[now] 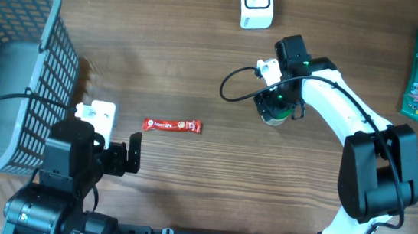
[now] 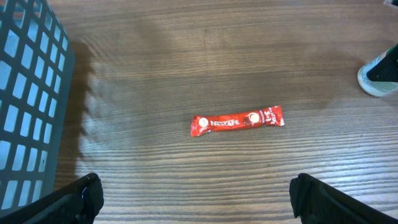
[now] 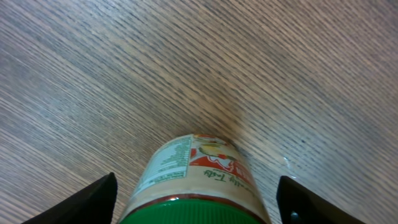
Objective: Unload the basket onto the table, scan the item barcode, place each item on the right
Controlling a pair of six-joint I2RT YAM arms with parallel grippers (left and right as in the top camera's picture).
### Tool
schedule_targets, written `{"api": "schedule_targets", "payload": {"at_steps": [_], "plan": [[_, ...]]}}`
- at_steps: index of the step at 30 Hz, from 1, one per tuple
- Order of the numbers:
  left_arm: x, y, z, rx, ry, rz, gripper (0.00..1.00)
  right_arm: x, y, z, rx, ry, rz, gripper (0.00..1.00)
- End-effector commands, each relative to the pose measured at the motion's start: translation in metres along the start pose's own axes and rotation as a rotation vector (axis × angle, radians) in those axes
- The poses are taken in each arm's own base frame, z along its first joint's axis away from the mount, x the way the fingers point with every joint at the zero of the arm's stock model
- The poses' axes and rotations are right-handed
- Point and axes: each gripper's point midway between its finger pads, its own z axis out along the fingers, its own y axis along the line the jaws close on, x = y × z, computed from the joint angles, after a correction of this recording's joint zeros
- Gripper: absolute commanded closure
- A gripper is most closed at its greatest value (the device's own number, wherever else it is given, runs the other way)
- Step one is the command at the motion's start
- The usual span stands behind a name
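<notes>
From overhead we judge the task barely begun: the right gripper [image 1: 277,108] hangs over the jar [image 1: 273,121], which stands mid-table, well apart from the white scanner [image 1: 256,6] at the far edge. Gripping, lifting and presenting the barcode are all left. The left gripper [image 1: 133,154] sits wide open and empty near a flat red sachet [image 1: 171,126]. Its wrist view shows that glossy sachet on the grained wooden table [image 2: 186,50], beside a grey plastic lattice basket [image 2: 25,93]. In the right wrist view dark fingers [image 3: 93,199] straddle the round, green-lidded, paper-labelled jar, jaws wide; whether they touch it we cannot quite tell.
</notes>
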Motion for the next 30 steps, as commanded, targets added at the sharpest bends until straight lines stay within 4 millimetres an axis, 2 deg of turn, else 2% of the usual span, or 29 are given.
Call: {"api": "schedule_targets", "payload": {"at_steps": [1, 7, 10, 12, 15, 16, 18, 19, 20, 22, 25, 30], "plan": [[0.001, -0.002, 0.0, 0.009, -0.002, -0.006, 0.0, 0.001, 0.008, 0.005, -0.045, 0.006, 0.109, 0.29], [0.001, -0.002, 0.0, 0.009, -0.002, -0.005, 0.0, 0.004, 0.008, 0.005, -0.044, 0.023, 0.362, 0.41], [0.001, -0.002, 0.0, 0.009, -0.002, -0.006, 0.0, 0.003, 0.008, 0.005, -0.042, 0.022, 0.562, 0.39], [0.001, -0.002, 0.0, 0.009, -0.002, -0.006, 0.0, 0.0, 0.006, 0.004, -0.032, 0.014, 0.696, 0.33], [0.001, -0.002, 0.0, 0.009, -0.002, -0.006, 0.0, -0.011, 0.001, 0.0, -0.027, -0.022, 0.897, 0.29], [0.001, -0.002, 0.0, 0.009, -0.002, -0.006, 0.0, -0.014, 0.0, -0.001, -0.03, -0.036, 0.948, 0.25], [0.001, -0.002, 0.0, 0.009, -0.002, -0.005, 0.0, -0.016, -0.001, -0.001, -0.035, -0.044, 1.065, 0.0], [0.001, -0.002, 0.0, 0.009, -0.002, -0.005, 0.0, -0.016, 0.0, -0.001, -0.038, -0.04, 1.186, 0.0], [0.001, -0.002, 0.0, 0.009, -0.002, -0.006, 0.0, -0.016, 0.001, -0.001, -0.046, -0.038, 1.232, 0.0], [0.001, -0.002, 0.0, 0.009, -0.002, -0.006, 0.0, -0.02, 0.005, -0.004, -0.082, -0.035, 1.271, 0.0], [0.001, -0.002, 0.0, 0.009, -0.002, -0.006, 0.0, -0.026, 0.007, -0.017, -0.107, -0.054, 1.228, 0.0], [0.001, -0.002, 0.0, 0.009, -0.002, -0.005, 0.0, -0.035, -0.003, -0.077, -0.062, -0.164, 1.088, 0.0]]}}
